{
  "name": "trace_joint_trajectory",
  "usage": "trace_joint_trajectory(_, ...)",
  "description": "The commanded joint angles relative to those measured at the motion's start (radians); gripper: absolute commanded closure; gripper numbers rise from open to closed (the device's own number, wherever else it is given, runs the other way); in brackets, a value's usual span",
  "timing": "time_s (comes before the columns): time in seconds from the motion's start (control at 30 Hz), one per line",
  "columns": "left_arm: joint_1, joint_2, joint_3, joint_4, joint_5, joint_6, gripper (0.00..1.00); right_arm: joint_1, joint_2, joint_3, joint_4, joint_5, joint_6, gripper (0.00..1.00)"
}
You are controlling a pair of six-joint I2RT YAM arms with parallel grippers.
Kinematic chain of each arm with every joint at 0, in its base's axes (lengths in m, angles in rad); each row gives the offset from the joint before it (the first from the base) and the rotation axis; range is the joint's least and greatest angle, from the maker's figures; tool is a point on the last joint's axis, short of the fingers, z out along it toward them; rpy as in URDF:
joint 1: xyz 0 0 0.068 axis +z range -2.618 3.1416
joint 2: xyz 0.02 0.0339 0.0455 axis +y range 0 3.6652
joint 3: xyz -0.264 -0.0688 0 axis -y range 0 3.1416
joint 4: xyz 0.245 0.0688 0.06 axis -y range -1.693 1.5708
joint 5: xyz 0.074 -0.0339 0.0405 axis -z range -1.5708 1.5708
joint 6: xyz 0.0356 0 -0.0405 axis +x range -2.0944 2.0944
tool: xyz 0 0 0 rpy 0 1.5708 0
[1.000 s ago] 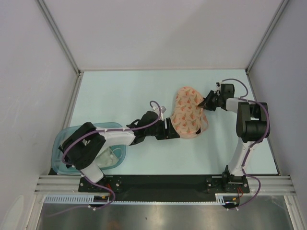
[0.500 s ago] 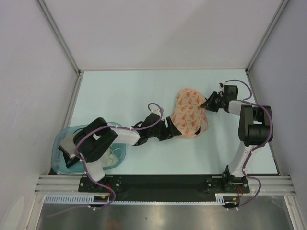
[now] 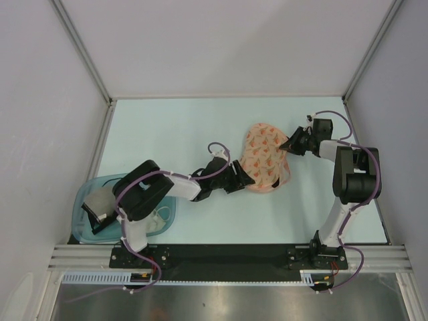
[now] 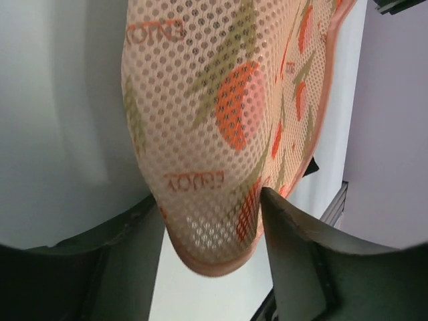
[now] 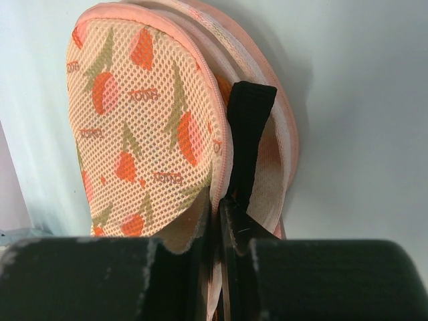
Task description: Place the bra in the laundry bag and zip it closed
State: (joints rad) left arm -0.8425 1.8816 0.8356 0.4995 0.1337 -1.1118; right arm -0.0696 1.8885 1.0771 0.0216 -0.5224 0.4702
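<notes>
The laundry bag (image 3: 261,157), peach mesh with orange prints, lies mid-table between both arms. My left gripper (image 3: 244,179) is closing on its near rounded end (image 4: 214,221), with one finger (image 4: 281,221) on each side of it. My right gripper (image 3: 292,142) is shut on the pink zip edge of the upper flap (image 5: 217,167) at the far right side. The flaps stand apart there. In the gap between them a black band of the bra (image 5: 251,120) shows; the rest of the bra is hidden inside the bag.
A translucent teal tub (image 3: 83,197) with a white garment (image 3: 157,217) sits at the near left, partly under my left arm. Grey walls with metal rails close in the pale table (image 3: 167,134) on the left, back and right.
My left arm's elbow has swung right and forward while its gripper stayed at the bag's near end. The right gripper has shifted slightly right with the flap edge.
</notes>
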Motion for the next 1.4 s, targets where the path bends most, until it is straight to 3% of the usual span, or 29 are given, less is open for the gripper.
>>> trace_joint_trajectory(0.0,0.003,0.037,0.042,0.070,-0.003,-0.005,0.48,-0.009,-0.045,-0.009,0.031,-0.011,-0.001,0.88)
trace_joint_trajectory(0.17,0.042,0.033,0.036,0.007,0.017,0.018,0.84,-0.009,-0.066,-0.031,0.034,-0.014,0.001,0.88)
trace_joint_trajectory(0.27,0.078,0.013,0.043,-0.093,0.036,0.079,1.00,-0.009,-0.092,-0.060,0.032,-0.004,0.007,0.88)
trace_joint_trajectory(0.47,0.161,-0.025,0.112,-0.360,0.129,0.251,1.00,0.034,-0.187,-0.195,0.057,0.030,0.045,0.89)
trace_joint_trajectory(0.7,0.275,-0.111,0.187,-0.719,0.046,0.533,1.00,0.166,-0.391,-0.434,0.119,0.113,0.148,0.89)
trace_joint_trajectory(0.83,0.318,-0.122,0.287,-0.890,-0.109,0.647,0.98,0.290,-0.512,-0.552,0.208,0.215,0.274,0.89)
trace_joint_trajectory(1.0,0.368,-0.087,0.391,-0.976,-0.160,0.719,0.96,0.439,-0.575,-0.611,0.282,0.335,0.424,0.89)
trace_joint_trajectory(1.2,0.390,-0.065,0.523,-1.055,-0.279,0.773,0.78,0.519,-0.560,-0.614,0.293,0.427,0.467,0.88)
trace_joint_trajectory(1.3,0.373,-0.116,0.543,-1.061,-0.319,0.790,0.51,0.527,-0.519,-0.603,0.308,0.414,0.470,0.84)
trace_joint_trajectory(1.37,0.344,-0.157,0.533,-1.062,-0.365,0.813,0.40,0.527,-0.499,-0.595,0.311,0.407,0.459,0.83)
